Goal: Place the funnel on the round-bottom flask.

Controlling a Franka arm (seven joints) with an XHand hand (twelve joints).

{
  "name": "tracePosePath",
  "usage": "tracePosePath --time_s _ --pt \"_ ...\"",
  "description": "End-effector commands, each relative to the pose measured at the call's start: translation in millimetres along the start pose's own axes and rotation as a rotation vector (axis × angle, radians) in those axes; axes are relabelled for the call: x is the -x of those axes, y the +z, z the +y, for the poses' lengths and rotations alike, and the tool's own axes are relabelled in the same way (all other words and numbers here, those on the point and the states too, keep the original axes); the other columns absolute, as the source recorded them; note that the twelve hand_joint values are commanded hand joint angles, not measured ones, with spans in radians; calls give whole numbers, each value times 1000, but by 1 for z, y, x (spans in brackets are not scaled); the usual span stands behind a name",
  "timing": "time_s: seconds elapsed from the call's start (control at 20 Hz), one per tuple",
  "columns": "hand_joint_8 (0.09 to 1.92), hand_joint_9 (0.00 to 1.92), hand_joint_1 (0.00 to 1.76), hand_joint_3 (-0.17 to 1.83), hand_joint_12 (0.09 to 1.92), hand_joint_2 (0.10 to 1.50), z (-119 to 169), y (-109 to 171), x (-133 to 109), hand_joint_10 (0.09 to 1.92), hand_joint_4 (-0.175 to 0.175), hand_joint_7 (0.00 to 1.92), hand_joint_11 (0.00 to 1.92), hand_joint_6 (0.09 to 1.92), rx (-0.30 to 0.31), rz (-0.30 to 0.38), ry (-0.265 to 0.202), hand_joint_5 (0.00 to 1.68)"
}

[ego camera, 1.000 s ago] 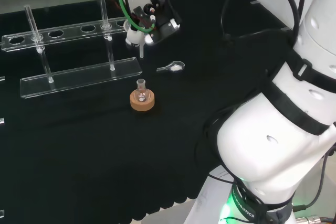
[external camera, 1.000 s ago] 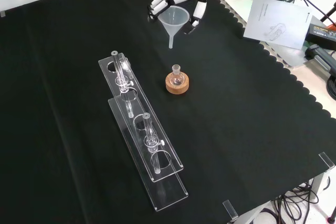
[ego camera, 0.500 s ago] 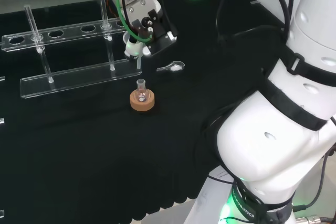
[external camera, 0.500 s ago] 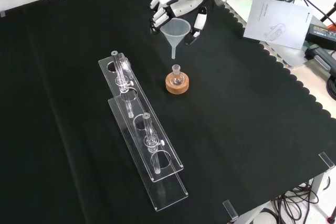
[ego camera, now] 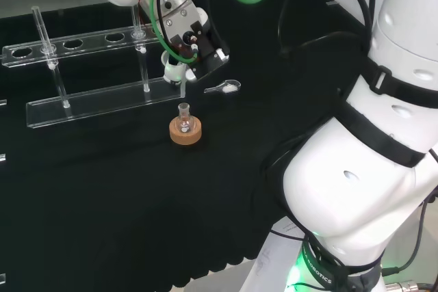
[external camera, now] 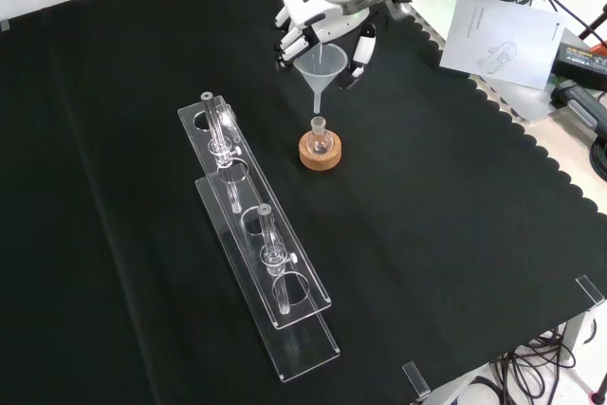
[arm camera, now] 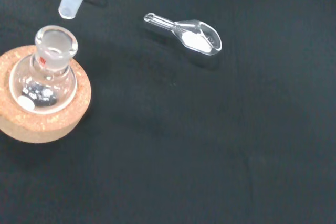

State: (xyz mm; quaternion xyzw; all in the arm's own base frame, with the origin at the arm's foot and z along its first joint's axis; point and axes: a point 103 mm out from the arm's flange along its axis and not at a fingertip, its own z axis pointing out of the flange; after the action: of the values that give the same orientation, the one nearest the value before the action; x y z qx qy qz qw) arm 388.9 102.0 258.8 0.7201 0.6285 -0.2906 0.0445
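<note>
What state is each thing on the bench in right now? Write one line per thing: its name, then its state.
Funnel: held upright in the hand, stem tip just above the flask's mouth, not yet in.
Hand: shut on the funnel.
Flask: upright on its stand, mouth open.
Cork stand: flat on the cloth, under the flask.
Scoop: lying on the cloth, holding white powder.
Rack: standing, with two tubes upright.

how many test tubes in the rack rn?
2. One test tube stands near the rack's far end in the front view, the other tube toward its near end. None looks hidden.
</note>
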Motion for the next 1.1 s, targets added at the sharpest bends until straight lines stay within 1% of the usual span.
tracePosePath --time_s 0.05,0.6,1.1 --pt "830 1087 765 544 1177 798 0 6 -5 613 -58 725 710 669 -5 -32 -1 540" --pt "829 1091 766 548 1175 796 2 10 -10 611 -57 722 711 663 -24 -74 9 544" --pt "830 1096 766 551 1174 796 4 9 -9 609 -58 720 712 659 -17 -77 15 548"
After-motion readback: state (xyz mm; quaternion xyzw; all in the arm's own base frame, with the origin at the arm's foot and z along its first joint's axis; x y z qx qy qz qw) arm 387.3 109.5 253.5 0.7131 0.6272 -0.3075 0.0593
